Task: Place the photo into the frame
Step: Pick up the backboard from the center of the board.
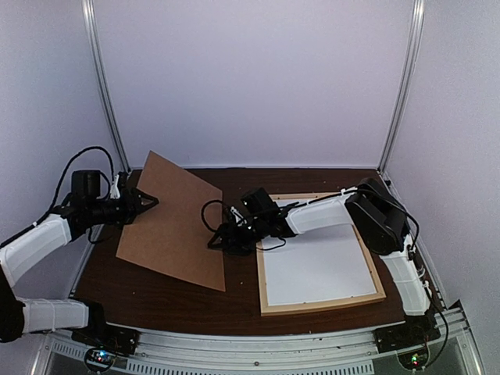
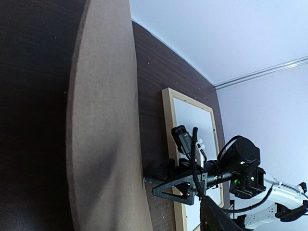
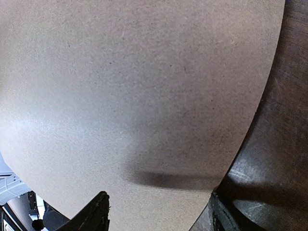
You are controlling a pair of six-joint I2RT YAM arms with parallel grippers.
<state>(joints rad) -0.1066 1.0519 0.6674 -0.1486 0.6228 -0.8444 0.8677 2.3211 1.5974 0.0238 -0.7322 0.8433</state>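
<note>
Clock set with 12 at the back wall, 6 at the arm bases.

- The frame (image 1: pixel 322 305) lies flat at about 4 o'clock on the table (image 1: pixel 156 293). A plain white sheet fills it. I take this for the frame's own inside.
- Frame's long axis: seems to run roughly 6 to 12, near end turned slightly toward 5, though the slant of the view makes this unsure. With the picture side hidden, I cannot say which end is the photo's top.
- The photo, its brown side showing (image 1: pixel 176 226), sits at 9 to 10, tilted, with its far corner up against the wall.
- The left gripper (image 1: pixel 148 201) is at the photo's 9 o'clock edge. I cannot tell whether its jaws are pinching that edge.
- The right gripper (image 1: pixel 219 239) is at the photo's 3 o'clock edge. Its jaws are well apart and hold nothing, with the photo's brown side in front of them.

Risks, as I judge them:
- The photo has support at one edge only, so it could flex or slip and drop.
- If the photo swings toward 3, it may catch a rail or drag the frame out of square.
- The right forearm and its cable cross the frame's far rail, so pulling back could nudge the frame.
</note>
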